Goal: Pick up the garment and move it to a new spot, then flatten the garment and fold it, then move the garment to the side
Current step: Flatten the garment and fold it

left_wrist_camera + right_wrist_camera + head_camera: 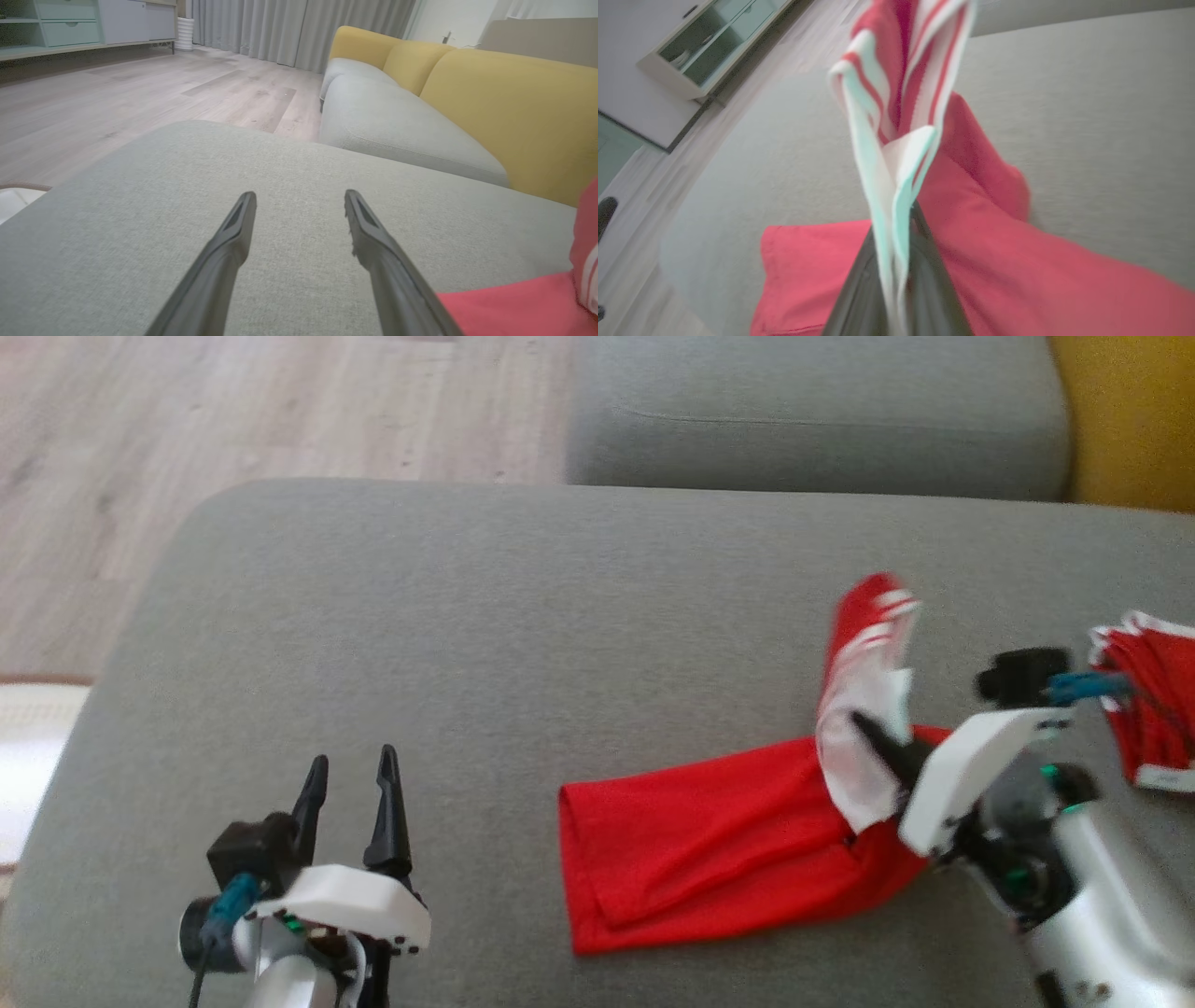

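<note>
Underneath, grey cushion (467, 616) beside wooden floor (233, 411); right jaws clenched on red garment (709, 831); left jaws released.

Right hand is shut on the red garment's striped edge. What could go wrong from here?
1. The right hand pinches only the striped hem of the red garment; it may slip out on the lift.
2. Most of the garment lies on the grey cushion, so a move could drag and bunch it.
3. A second red garment lies beside the right arm and might get snagged.
</note>
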